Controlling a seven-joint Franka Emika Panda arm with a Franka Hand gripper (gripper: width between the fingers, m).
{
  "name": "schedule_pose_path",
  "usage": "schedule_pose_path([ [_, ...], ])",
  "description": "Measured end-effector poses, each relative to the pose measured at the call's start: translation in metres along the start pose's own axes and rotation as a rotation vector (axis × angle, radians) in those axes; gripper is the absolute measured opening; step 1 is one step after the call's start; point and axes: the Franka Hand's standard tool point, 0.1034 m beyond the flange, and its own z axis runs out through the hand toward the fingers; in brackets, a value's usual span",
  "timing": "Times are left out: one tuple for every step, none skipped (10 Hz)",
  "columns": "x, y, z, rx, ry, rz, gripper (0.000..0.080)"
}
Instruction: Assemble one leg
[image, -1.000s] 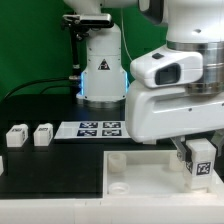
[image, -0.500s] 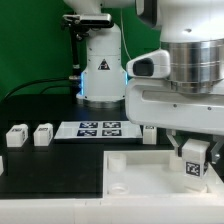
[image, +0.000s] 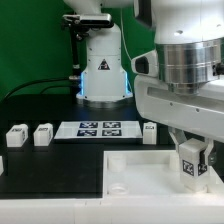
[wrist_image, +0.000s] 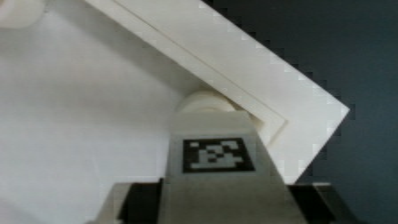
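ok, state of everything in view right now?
gripper: shut on the held leg
held leg: upright, tip at the tabletop panel's corner hole; cannot tell if it has entered
tabletop panel: flat on the table, no legs fitted that show
far-left leg: loose, lying on the table
second leg: loose, lying beside it
third leg: loose, by the marker board's end
marker board: flat on the table

One chunky white leg (image: 192, 170) (wrist_image: 217, 150) hangs upright at four o'clock in the exterior view, pinched on both sides by the end effector (image: 193, 160), black-and-white tag facing out. On the black counter (image: 60, 170), far-left leg (image: 15, 137) and second leg (image: 43, 134) sit side by side at nine o'clock. The third leg (image: 149, 131) rests at ten o'clock from the held one.
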Motion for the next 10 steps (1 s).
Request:
schedule_pose_path([
  [-0.0002, -0.0003, -0.0001, 0.0, 0.0, -0.019, 0.0522],
  [0.0002, -0.0001, -0.0002, -0.001, 0.002, -0.093, 0.0522],
  [0.001, 0.0003, -0.0003, -0.001, 0.002, -0.257, 0.0623],
  [0.0008, 0.0002, -0.0002, -0.001, 0.002, -0.397, 0.0641],
  [0.0004, -0.0008, -0.0007, -0.005, 0.006, -0.538, 0.0641],
  [0.0007, -0.0027, -0.0023, -0.015, 0.017, -0.692, 0.0648],
  [0.0024, -0.0047, -0.0047, -0.04, 0.036, -0.891, 0.0648],
  [0.0021, -0.0063, -0.0058, -0.052, 0.04, -0.997, 0.0649],
  [0.0024, -0.0059, -0.0058, -0.056, 0.037, -1.117, 0.0649],
  [0.003, -0.0055, -0.0056, -0.058, 0.036, -1.19, 0.0649],
])
